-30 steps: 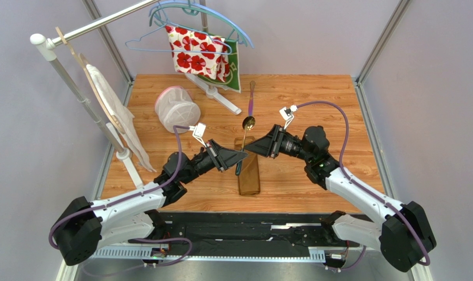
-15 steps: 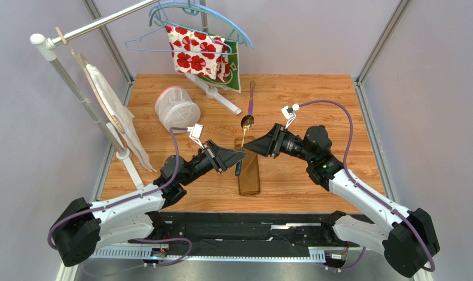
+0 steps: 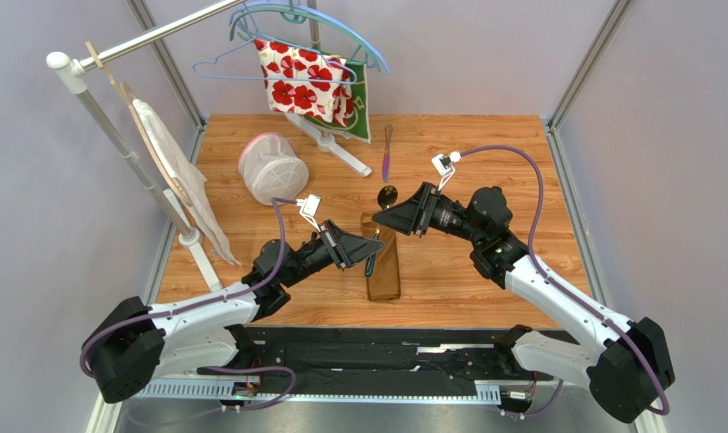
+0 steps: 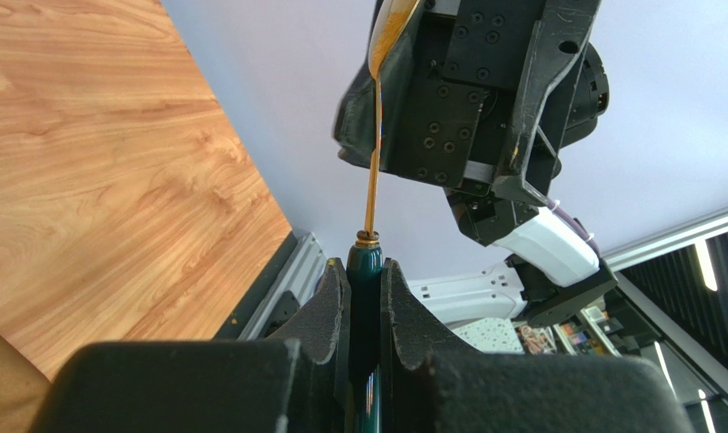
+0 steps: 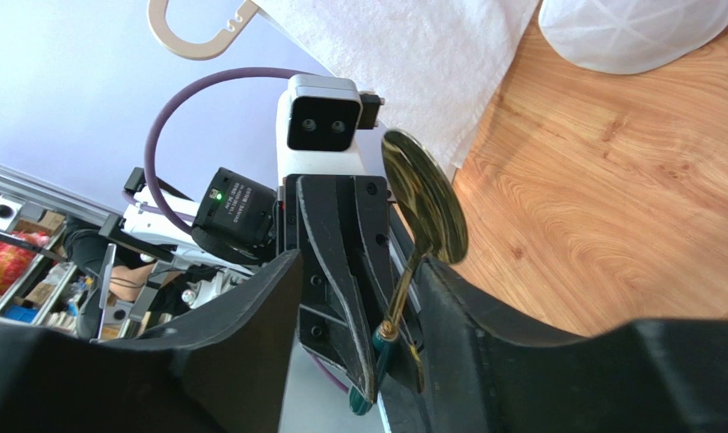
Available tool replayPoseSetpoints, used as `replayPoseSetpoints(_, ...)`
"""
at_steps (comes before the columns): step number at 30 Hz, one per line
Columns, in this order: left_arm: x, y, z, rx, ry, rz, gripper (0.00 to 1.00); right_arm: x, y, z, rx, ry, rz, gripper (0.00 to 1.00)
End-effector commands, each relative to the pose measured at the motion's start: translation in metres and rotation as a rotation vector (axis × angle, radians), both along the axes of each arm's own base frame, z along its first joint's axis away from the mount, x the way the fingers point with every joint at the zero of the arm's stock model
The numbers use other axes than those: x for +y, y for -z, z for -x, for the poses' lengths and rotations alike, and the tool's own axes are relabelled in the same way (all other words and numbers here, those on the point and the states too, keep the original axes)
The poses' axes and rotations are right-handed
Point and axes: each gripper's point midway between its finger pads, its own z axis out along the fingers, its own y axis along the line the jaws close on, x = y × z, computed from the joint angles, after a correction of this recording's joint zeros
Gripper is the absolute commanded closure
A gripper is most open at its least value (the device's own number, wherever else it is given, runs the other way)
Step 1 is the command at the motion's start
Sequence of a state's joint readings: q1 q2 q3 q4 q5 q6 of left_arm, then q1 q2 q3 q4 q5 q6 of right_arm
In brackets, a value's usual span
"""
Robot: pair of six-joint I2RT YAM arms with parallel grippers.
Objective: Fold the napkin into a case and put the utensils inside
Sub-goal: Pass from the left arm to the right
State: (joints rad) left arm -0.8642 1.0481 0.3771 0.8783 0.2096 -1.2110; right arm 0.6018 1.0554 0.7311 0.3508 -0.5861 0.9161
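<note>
Wooden surface [image 3: 485, 144] enclosed by grey walls, seen from above, with both wrist views.

Nearest the arm bases lies the case [image 3: 385, 280], the golden-brown satin napkin folded into a narrow strip, its long axis running away from the robot. Nothing pins it down.

Over its far left edge, the left claw [image 4: 365, 275] is clamped narrowly on the dark handle of the spoon [image 4: 373, 171], and the gold stem and bowl jut out beyond the pads. The handle's end is still well above the case and has not entered it.

Just beyond, the right claw [image 3: 387, 215] faces the left one with its jaws apart. They straddle the spoon's stem and the tip of the left claw and grip nothing.

Farther back, the purple knife [image 3: 386, 155] lies alone on the wood, well apart from the case. A white mesh basket [image 3: 270, 167] and a rack with a floral cloth [image 3: 304, 79] stand at the far edge.

Judged hazards:
- **Claw contact:** the two claws are crowded together, so a small error could knock them against each other.
- **Spoon slip:** a nudge on the stem or bowl could pivot the spoon in its narrow pinch.
- **Case shift:** the satin looks slippery. A spoon pushed at a flat-lying mouth could slide the case or unfold it.
</note>
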Motion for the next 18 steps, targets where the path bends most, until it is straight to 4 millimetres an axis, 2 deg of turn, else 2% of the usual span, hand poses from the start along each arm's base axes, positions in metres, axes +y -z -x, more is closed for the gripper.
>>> replayPoseSetpoints(1, -0.002, -0.014, 0.006, -0.025, 0.035, 0.061, 1.0, 0.011, -0.02, 0.004, -0.043, -0.062, -0.073, 0.5)
replayPoseSetpoints(5, 0.0, -0.016, 0.005, -0.032, 0.025, 0.073, 1.0, 0.016, -0.01, 0.007, -0.02, -0.08, -0.069, 0.63)
replayPoseSetpoints(6, 0.0, -0.018, 0.006, -0.046, 0.025, 0.072, 1.0, 0.017, -0.009, 0.007, -0.018, -0.084, -0.066, 0.82)
replayPoseSetpoints(7, 0.0, -0.018, 0.006, -0.049, 0.025, 0.067, 1.0, 0.018, -0.008, 0.007, -0.018, -0.091, -0.057, 0.97)
replayPoseSetpoints(8, -0.002, -0.017, 0.012, -0.06, 0.07, 0.048, 0.97, 0.018, -0.004, 0.006, -0.012, -0.092, -0.031, 1.0)
replayPoseSetpoints(9, 0.002, -0.02, 0.012, -0.089, 0.083, 0.022, 0.85, 0.017, 0.001, 0.004, -0.04, -0.075, 0.015, 1.0)
replayPoseSetpoints(10, 0.0, 0.014, 0.012, -0.01, 0.12, -0.123, 0.5, 0.015, 0.008, 0.004, -0.017, -0.075, 0.068, 1.0)
replayPoseSetpoints(11, 0.002, -0.004, 0.019, -0.159, 0.161, -0.199, 0.43, 0.014, 0.012, 0.006, -0.019, -0.092, 0.092, 1.0)
replayPoseSetpoints(13, 0.014, 0.007, 0.02, -0.175, 0.148, -0.367, 0.41, 0.012, 0.022, 0.009, -0.014, -0.126, 0.142, 1.0)
replayPoseSetpoints(14, 0.024, -0.004, 0.016, -0.253, 0.089, -0.392, 0.4, 0.014, 0.024, 0.013, -0.013, -0.16, 0.148, 1.0)
replayPoseSetpoints(15, 0.031, -0.007, 0.012, -0.277, 0.058, -0.421, 0.39, 0.014, 0.026, 0.023, -0.011, -0.222, 0.154, 1.0)
replayPoseSetpoints(16, 0.039, -0.002, 0.011, -0.268, 0.048, -0.477, 0.36, 0.015, 0.031, 0.027, -0.008, -0.252, 0.168, 1.0)
replayPoseSetpoints(17, 0.042, -0.016, 0.008, -0.321, 0.043, -0.5, 0.36, 0.014, 0.033, 0.032, -0.008, -0.278, 0.173, 1.0)
replayPoseSetpoints(18, 0.046, -0.017, 0.002, -0.312, 0.032, -0.533, 0.36, 0.013, 0.037, 0.035, 0.007, -0.289, 0.182, 1.0)
